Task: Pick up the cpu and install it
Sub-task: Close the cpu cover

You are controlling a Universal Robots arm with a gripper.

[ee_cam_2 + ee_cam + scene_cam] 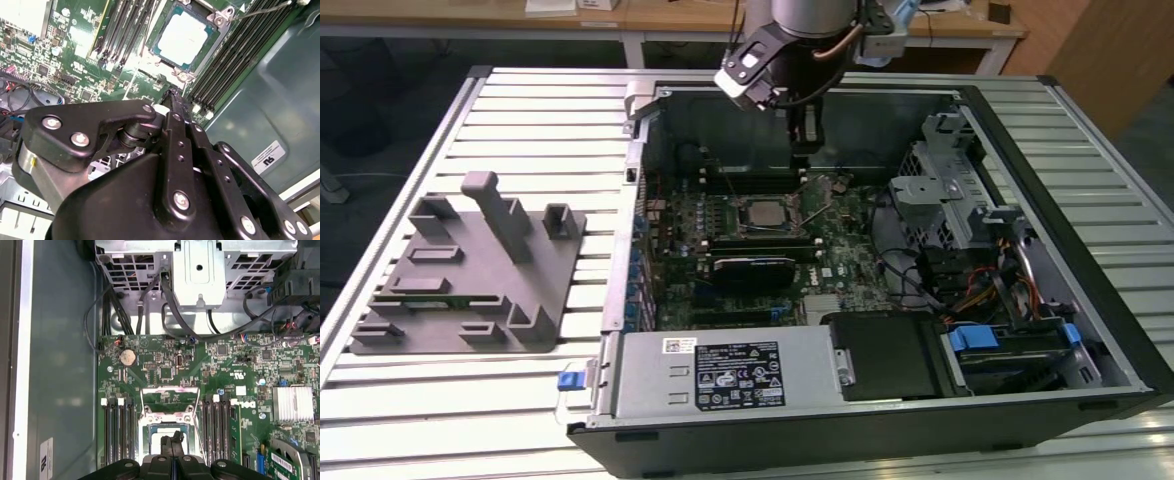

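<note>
Silver-white on top with a thin greenish edge, the small flat square cpu lies seated in the metal-framed socket at the middle of the green motherboard. The board sits inside the open black computer case, which lies on a slatted pale metal table.

The robot arm reaches in from above near the case's far wall, wrist tipped so the black two-fingered gripper points down into the case. Its fingertips hang near the socket's edge, between the cpu and a bank of black memory slots, apart from the chip. In both wrist views the two fingers look pressed together with nothing between them, though the black linkage hides part of the tips.

A thin wire retention lever stands out from the socket's corner. On the exterior view's left, well apart from the case, a grey moulded fixture block rests on the table.
</note>
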